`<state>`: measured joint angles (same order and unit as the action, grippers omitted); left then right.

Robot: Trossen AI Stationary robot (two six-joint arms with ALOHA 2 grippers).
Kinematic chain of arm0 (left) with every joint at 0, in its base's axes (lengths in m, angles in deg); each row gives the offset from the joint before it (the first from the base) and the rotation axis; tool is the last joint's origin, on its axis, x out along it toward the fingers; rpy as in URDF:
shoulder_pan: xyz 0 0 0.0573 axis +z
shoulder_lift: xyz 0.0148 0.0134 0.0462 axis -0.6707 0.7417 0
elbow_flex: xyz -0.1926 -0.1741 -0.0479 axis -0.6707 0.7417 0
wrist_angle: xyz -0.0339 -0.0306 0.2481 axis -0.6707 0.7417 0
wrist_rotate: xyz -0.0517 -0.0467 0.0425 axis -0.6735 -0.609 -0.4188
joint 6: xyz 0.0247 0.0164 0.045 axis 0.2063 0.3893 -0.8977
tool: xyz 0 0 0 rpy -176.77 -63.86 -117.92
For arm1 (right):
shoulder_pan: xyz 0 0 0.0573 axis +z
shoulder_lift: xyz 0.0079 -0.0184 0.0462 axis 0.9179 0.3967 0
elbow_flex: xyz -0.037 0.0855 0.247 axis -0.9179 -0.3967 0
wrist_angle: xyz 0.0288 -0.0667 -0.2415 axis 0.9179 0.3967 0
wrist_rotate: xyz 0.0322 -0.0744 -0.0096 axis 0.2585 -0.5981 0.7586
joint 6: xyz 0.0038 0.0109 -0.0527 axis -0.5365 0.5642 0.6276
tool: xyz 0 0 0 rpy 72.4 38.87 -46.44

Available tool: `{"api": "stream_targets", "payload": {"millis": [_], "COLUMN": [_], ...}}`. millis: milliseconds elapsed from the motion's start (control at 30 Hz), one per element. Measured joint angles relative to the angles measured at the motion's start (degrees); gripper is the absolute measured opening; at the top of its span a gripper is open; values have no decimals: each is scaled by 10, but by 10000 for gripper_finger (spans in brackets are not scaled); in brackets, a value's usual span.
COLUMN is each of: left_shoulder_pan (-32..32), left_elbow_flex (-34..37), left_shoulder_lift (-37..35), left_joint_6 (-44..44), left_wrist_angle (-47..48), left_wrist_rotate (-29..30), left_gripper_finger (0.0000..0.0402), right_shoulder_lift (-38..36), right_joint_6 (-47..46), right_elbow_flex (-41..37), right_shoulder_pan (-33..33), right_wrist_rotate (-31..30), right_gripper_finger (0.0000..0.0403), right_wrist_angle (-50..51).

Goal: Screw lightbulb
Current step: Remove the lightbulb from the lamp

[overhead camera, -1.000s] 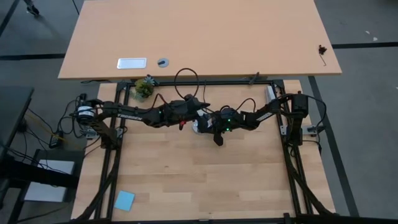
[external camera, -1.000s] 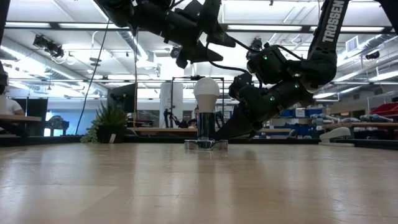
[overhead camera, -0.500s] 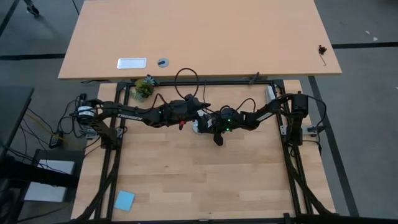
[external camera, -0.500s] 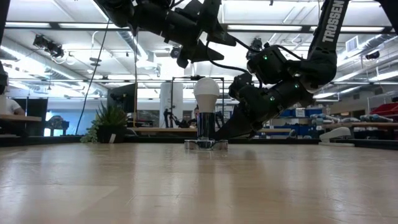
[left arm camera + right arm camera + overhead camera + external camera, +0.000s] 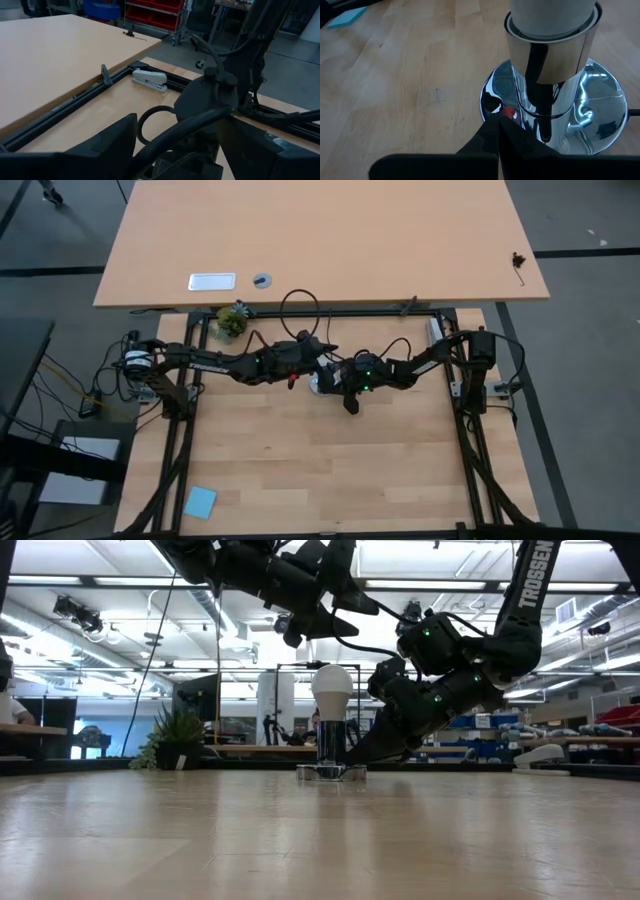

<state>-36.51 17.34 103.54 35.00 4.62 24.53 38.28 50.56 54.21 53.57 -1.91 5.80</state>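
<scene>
The white lightbulb [image 5: 332, 688] stands upright with its base in a chrome socket tube [image 5: 551, 65] on a round silver disc [image 5: 605, 100]. In the high view the bulb [image 5: 316, 380] shows between the two grippers. My left gripper [image 5: 350, 620] hovers open above the bulb and touches nothing. Its two fingers spread wide in the left wrist view [image 5: 182, 127], where the bulb is hidden. My right gripper [image 5: 499, 131] is shut, low beside the socket on its right side [image 5: 372, 752]. My right gripper's shut fingertips [image 5: 492, 127] lie at the rim of the socket's silver disc [image 5: 487, 102], slanting down from the table's right side. The disc stays flat on the table. The tips themselves hide the exact spot of touch.
A black cord [image 5: 298, 305] loops behind the socket. A small potted plant [image 5: 231, 322] and a white stapler [image 5: 149, 80] sit by the table's far frame. A blue pad [image 5: 200, 501] lies near the front left corner. A second tabletop [image 5: 320, 240] lies beyond.
</scene>
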Motion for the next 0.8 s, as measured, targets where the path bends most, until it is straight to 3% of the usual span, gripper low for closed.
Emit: {"api": "stream_targets", "payload": {"millis": [267,600,800], "left_shoulder_pan": [0,-7,-8], "left_elbow_flex": [0,0,0], "left_shoulder_lift": [0,-9,-74], "left_joint_6": [-26,-61,-88], "left_wrist_angle": [5,118,223], "left_wrist_rotate": [1,-16,-16], "left_gripper_finger": [259,135,78], "right_shoulder_lift": [0,-1,-1], "right_joint_6": [0,9,9], "right_elbow_flex": [0,1,1], "right_shoulder_pan": [0,-2,-2], "right_wrist_rotate": [0,0,0], "right_gripper_finger": [7,7,7], "right_wrist_angle": [2,10,12]}}
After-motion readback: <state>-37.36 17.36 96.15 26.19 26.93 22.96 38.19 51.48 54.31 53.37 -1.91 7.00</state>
